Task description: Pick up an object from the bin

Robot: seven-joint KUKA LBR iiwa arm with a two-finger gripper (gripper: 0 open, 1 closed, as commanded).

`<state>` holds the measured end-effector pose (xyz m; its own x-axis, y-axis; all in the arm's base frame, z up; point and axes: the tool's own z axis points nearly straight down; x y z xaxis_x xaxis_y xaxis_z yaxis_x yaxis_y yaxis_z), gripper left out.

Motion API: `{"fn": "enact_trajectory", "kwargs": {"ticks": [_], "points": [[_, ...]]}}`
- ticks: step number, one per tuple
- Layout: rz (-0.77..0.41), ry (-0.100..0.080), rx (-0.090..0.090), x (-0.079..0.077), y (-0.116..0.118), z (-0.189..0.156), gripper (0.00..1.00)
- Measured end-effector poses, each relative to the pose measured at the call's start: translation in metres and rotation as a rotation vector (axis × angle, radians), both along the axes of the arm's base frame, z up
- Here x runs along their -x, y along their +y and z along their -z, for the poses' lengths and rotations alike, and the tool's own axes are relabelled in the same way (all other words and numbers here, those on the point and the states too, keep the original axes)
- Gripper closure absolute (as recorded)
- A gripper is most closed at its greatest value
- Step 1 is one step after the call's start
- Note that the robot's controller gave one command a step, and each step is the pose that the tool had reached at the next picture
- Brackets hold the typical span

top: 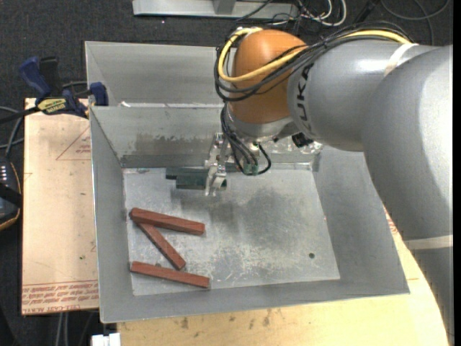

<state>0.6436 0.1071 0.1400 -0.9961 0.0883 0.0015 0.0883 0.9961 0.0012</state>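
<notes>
- Toward the left front of the grey metal bin (pixel 108 193), three long, flat reddish-brown bars (pixel 162 246) lie in a zigzag on its scuffed floor, well apart from the claw.
- Near the back wall sits a small, dark, boxy block (pixel 186 179).
- Just right of it, at its end, the claw (pixel 215 179) hangs low; how far open it is cannot be told.

Your arm (pixel 374 99): thick grey link comes in from view's right, crosses upper right, slopes down toward centre. Black lettering on link, beside wrist. Your wrist (pixel 270 125): bent downward, topped by rounded orange cover (pixel 263 67). Yellow and black cables (pixel 229 56) loop round cover's left side and over its top. Thinner wires (pixel 248 158) hang in small loops under wrist. Your gripper (pixel 215 175): pale metal, set below wrist, pointing down, just left of view's centre.
</notes>
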Motion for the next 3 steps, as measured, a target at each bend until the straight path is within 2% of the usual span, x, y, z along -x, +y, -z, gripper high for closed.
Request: {"fn": "enact_trajectory", "kwargs": {"ticks": [3], "points": [[0.0,-0.005,-0.001,-0.001,0.0,-0.053,1.0]]}}
